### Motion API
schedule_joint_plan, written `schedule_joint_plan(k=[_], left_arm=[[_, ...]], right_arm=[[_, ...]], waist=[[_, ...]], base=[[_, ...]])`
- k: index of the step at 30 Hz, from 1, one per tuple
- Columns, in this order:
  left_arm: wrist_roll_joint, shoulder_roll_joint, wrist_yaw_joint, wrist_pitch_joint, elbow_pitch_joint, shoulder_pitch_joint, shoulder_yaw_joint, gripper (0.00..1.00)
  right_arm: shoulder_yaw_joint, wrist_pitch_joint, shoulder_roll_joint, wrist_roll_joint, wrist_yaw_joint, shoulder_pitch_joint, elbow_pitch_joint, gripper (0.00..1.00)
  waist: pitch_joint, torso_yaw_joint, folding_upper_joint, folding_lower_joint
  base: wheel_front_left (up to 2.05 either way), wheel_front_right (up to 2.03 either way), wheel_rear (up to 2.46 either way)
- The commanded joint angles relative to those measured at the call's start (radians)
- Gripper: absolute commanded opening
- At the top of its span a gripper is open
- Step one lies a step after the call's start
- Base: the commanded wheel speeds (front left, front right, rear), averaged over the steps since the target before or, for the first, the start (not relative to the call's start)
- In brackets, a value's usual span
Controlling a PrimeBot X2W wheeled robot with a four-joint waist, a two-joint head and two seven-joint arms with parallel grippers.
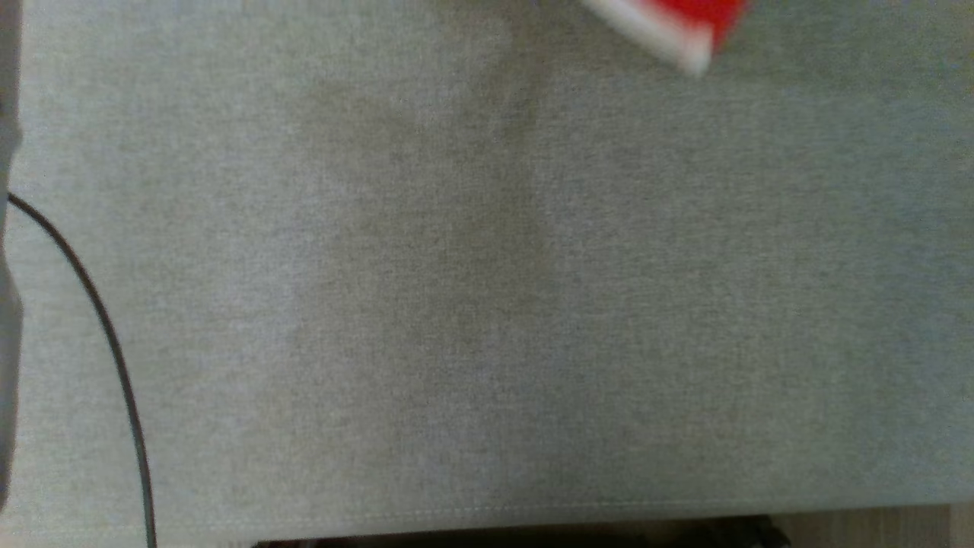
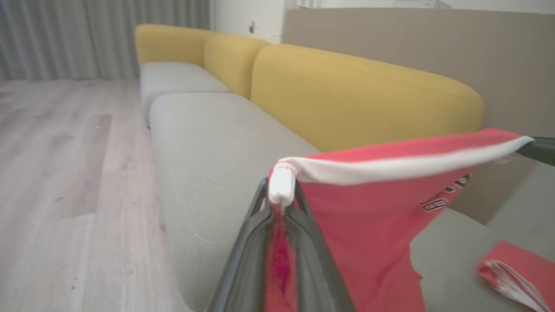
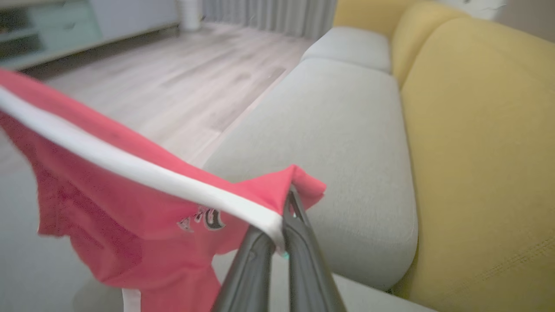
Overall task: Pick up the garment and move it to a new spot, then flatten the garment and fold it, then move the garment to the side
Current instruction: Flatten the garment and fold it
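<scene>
Faced a long grey fabric sofa seat (image 1: pixel 487 304) backed by rounded yellow cushions (image 2: pixel 360 99). Held a red garment with white trim (image 2: pixel 368 216) aloft above that seat, white edge stretched taut from gripper to gripper, red body hanging below. Pinched one end of the trim in the left gripper (image 2: pixel 281 195), jaws pressed together; clamped the other end likewise in the right gripper (image 3: pixel 286 216).
</scene>
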Motion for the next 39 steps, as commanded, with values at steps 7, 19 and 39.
schedule_joint_plan(k=[7, 19, 39], left_arm=[[0.207, -0.029, -0.022, -0.373, 0.280, -0.241, 0.002, 0.00], [0.161, -0.001, -0.074, -0.601, 0.366, 0.152, -0.220, 0.00], [0.047, 0.293, 0.273, -0.387, -0.507, 1.173, -0.412, 0.00]], right_arm=[[-0.065, -0.413, 0.172, -0.213, -0.001, -0.219, 0.312, 0.00], [0.208, -0.613, 0.055, -0.073, -0.001, 0.244, 0.324, 0.00], [-0.008, -0.185, -0.289, 0.072, -0.001, 1.375, -0.413, 0.00]], waist=[[0.100, -0.008, 0.0000, -0.0006], [-0.022, -0.058, 0.0000, -0.0006], [-0.368, 0.000, 0.0000, -0.0006]], base=[[0.00, 0.00, 0.00], [0.00, 0.00, 0.00], [0.00, 0.00, 0.00]])
